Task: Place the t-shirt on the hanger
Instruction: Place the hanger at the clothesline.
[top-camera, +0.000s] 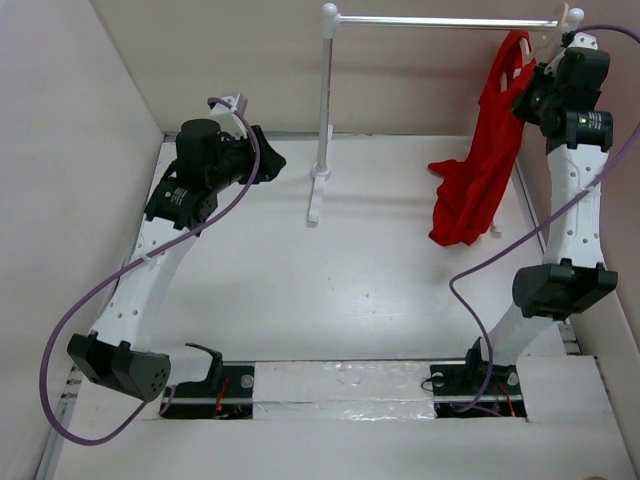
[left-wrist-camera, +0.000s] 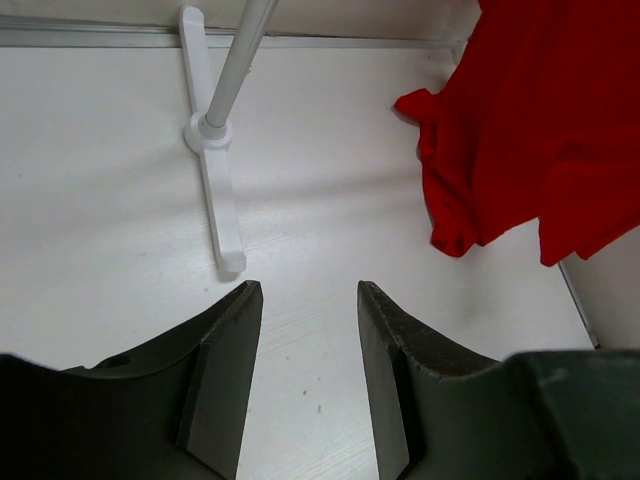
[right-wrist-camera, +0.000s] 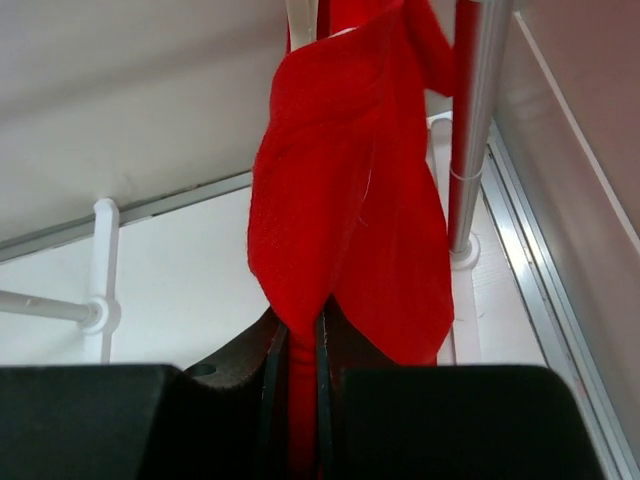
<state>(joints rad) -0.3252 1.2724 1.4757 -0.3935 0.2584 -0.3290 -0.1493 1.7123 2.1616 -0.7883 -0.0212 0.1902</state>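
- Partly done, by my reading: the t-shirt (top-camera: 480, 170) hangs high at the right end of the rack (top-camera: 322, 110), bunched into a narrow drape rather than spread out.
- Right gripper (right-wrist-camera: 297, 335) is clamped on a fold of the red cloth, up by the bar.
- Left gripper (left-wrist-camera: 308, 300) stands parted and empty, well apart on the left.
- Only a pale sliver of the hanger (top-camera: 564, 18) shows above the cloth; whether either shoulder sits inside the shirt I cannot tell.
- Likely left to do: seat the shirt over both shoulders, then let go.
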